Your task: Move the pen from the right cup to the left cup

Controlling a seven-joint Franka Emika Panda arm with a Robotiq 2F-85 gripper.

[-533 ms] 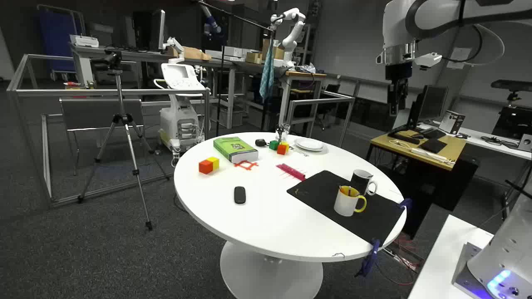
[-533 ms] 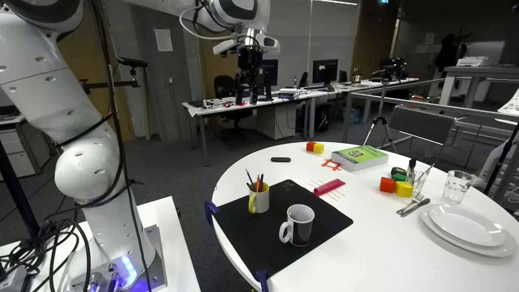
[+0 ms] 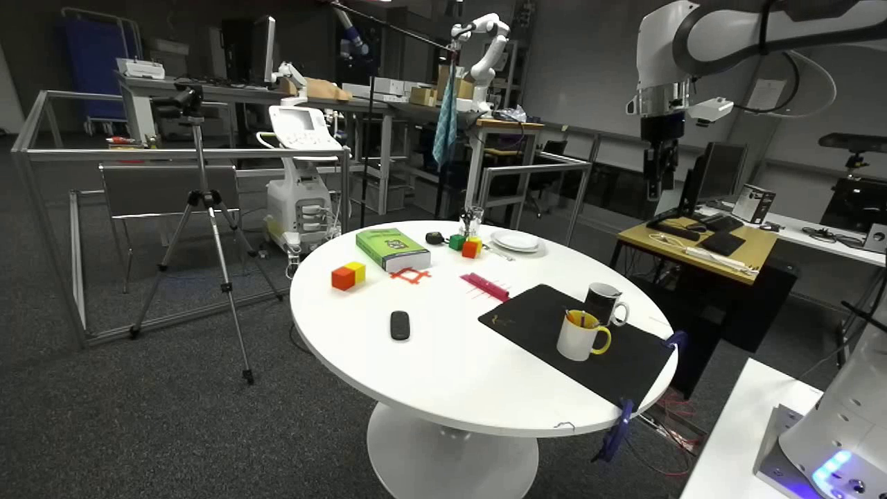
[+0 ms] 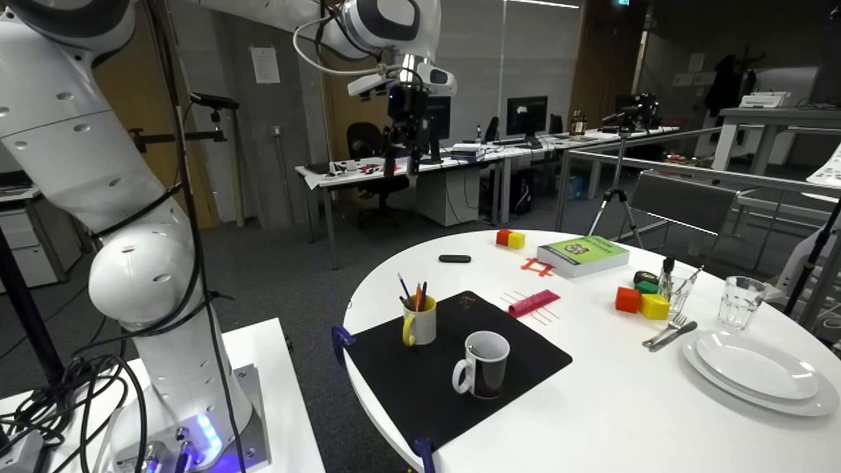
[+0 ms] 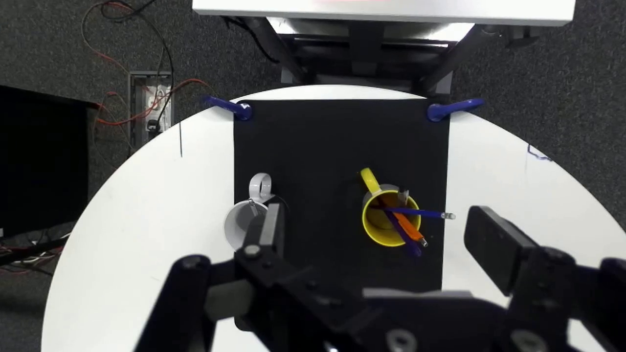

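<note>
The right cup is a dark-sided mug with a white inside and handle, in both exterior views (image 3: 600,299) (image 4: 491,376); in the wrist view (image 5: 236,226) it is on the left. A thin stick with a shiny end (image 5: 254,208) leans inside it; I cannot tell if it is the pen. The left cup is a pale mug with yellow inside and handle (image 3: 574,341) (image 4: 424,326) (image 5: 381,237). It holds several pens: blue (image 5: 423,212), orange (image 5: 408,227) and dark purple (image 5: 397,228). My gripper (image 3: 660,181) (image 4: 401,167) (image 5: 376,227) is open and empty, pointing down, well above both cups.
Both cups stand on a black mat (image 4: 401,374), held by blue clamps (image 4: 341,341) at the edge of the round white table (image 4: 591,407). A pink roll (image 4: 533,303), book (image 4: 583,255), cubes (image 4: 627,299), glasses (image 4: 740,302), cutlery (image 4: 670,335) and plates (image 4: 755,368) also stand there.
My gripper has come down slightly and shifted a little, still open. Cups, pens and other objects on the table have not moved.
</note>
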